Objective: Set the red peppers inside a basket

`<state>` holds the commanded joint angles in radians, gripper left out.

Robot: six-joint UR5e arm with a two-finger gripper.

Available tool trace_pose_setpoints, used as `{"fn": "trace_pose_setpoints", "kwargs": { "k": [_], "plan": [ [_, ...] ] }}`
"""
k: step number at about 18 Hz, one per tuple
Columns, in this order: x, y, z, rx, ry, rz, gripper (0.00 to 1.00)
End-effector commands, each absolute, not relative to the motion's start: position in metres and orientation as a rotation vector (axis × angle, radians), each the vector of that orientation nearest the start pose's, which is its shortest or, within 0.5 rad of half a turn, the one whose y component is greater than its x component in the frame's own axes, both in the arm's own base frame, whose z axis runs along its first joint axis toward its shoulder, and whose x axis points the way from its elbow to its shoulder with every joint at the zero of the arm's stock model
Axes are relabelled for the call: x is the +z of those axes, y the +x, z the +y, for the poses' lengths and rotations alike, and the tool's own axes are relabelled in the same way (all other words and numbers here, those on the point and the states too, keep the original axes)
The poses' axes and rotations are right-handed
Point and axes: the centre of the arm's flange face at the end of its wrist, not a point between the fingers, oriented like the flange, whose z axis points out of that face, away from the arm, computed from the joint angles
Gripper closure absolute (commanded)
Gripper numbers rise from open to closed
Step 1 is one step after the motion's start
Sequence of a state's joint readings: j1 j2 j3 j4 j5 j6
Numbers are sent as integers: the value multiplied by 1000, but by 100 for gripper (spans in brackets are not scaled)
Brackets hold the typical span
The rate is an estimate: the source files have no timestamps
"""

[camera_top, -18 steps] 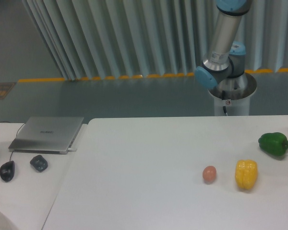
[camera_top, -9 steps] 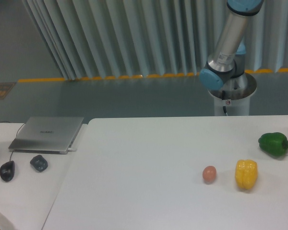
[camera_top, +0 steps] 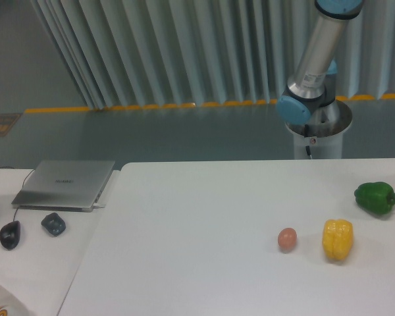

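No red pepper shows in this view; it is hidden or out of frame. No basket shows as such; only a pale rounded rim (camera_top: 3, 299) pokes in at the bottom left corner. The robot arm (camera_top: 316, 59) rises behind the table at the upper right and leaves the frame at the top. Its gripper is out of view.
On the white table (camera_top: 204, 217) lie a yellow bell pepper (camera_top: 338, 239), a green bell pepper (camera_top: 375, 198) and a small pinkish egg-shaped item (camera_top: 287, 239). On the left stand a closed laptop (camera_top: 64, 184), a black mouse (camera_top: 10, 234) and a dark lumpy object (camera_top: 53, 224).
The arm's upper link has swung to the right. The pale rim at the bottom left corner has come further into view.
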<state>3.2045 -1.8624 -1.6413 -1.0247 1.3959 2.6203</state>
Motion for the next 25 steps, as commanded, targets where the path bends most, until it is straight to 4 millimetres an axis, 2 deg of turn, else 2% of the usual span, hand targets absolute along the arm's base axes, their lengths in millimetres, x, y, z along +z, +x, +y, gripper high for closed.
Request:
{"fn": "trace_pose_setpoints", "kwargs": {
  "k": [2, 5, 6, 8, 10, 13, 15, 17, 19, 22, 23, 25],
  "plan": [
    [367, -607, 115, 410, -2727, 1404, 0],
    [384, -593, 128, 445, -2726, 1433, 0],
    [394, -587, 142, 467, -2720, 1443, 0],
    [399, -576, 171, 467, -2715, 1422, 0],
    [411, -554, 206, 437, -2715, 1375, 0],
    [422, -521, 262, 423, -2667, 1422, 0],
    [431, -502, 287, 428, -2653, 1422, 0],
    [435, -479, 322, 402, -2698, 1353, 0],
    [429, -467, 346, 377, -2774, 1309, 0],
    [411, -468, 372, 286, -2829, 1313, 0],
    [398, -474, 376, 218, -2853, 1321, 0],
    [393, -473, 376, 177, -2880, 1324, 0]
  ]
}}
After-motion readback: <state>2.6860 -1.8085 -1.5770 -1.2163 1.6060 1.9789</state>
